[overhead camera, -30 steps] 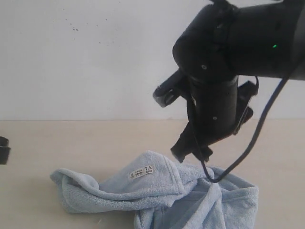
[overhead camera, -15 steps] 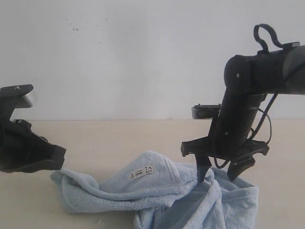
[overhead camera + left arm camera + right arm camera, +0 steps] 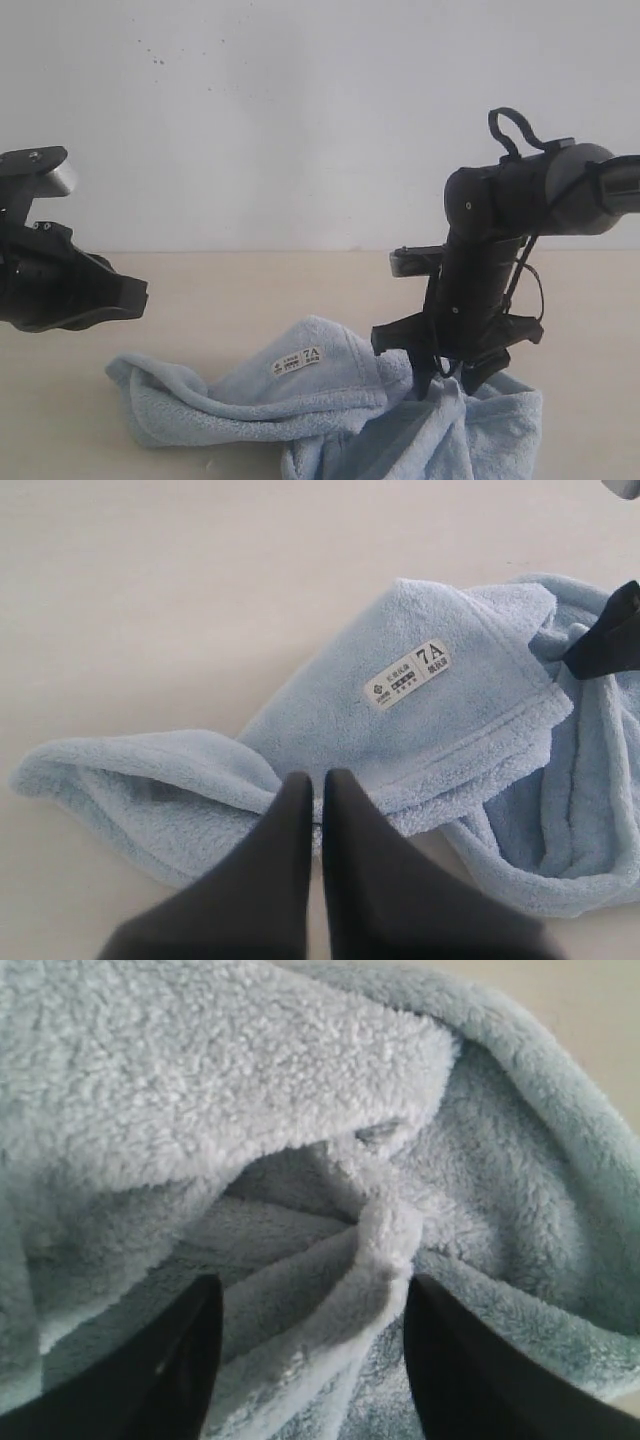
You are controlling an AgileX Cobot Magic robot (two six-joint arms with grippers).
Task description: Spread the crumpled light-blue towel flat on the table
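The right claw (image 3: 449, 383) points straight down into the crumpled towel (image 3: 300, 400) on the table (image 3: 220, 290). Its fingers are apart, with a raised fold (image 3: 340, 1280) standing between them, not pinched. The heap stretches away sideways toward the left claw (image 3: 313, 785), which hovers above it, closed tight and empty.

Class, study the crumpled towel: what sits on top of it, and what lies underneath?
On the towel lies a white tag, and the right gripper stands jaws apart astride a raised fold. Beneath is the table, visible only around it; anything under the folds is hidden.
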